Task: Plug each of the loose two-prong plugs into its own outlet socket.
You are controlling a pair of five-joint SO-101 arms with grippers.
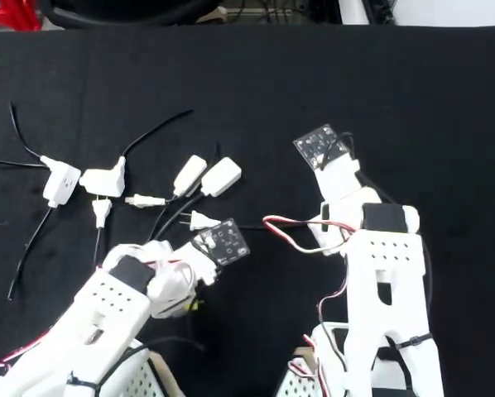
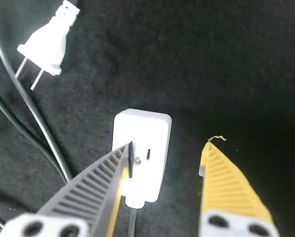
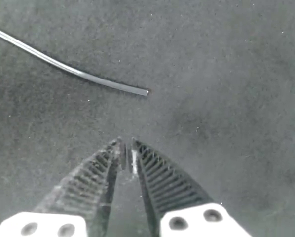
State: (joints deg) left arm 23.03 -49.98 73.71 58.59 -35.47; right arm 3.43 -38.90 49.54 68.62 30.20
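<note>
Surface: The counter (image 1: 446, 99) is covered by a black cloth with a fine, felt-like nap, seen close up in both wrist views.
Room: Past the counter's far edge a red object (image 1: 7, 12) is seen at one corner, dark cables (image 1: 264, 10) along the middle, and a pale strip (image 1: 454, 10) at the other corner.
Task things: The white sockets and plugs (image 1: 221, 176) are gathered on the left half of the counter, with thin black leads trailing from them towards the near and left edges.
Left arm: The left arm (image 1: 107, 306) is angled from the near left corner towards that group.
Left gripper: The left gripper (image 2: 169, 145) is part open over an outlet socket (image 2: 147, 129) lying face up. The grey finger (image 2: 95, 182) crosses one of the two slots, and the yellow finger (image 2: 231, 187) is held beside the socket, off its body. Whether the grey tip touches cannot be told.
Plug: A two-prong plug (image 2: 48, 43) lies on the cloth near the socket but apart from it, prongs free. Black cords (image 2: 34, 118) run between the two.
Right arm: The right arm (image 1: 388, 273) is set over the middle of the counter.
Right gripper: The right gripper (image 3: 127, 145) is drawn together with nothing between its tips, above bare cloth. A cut cord end (image 3: 145, 92) lies just ahead.
</note>
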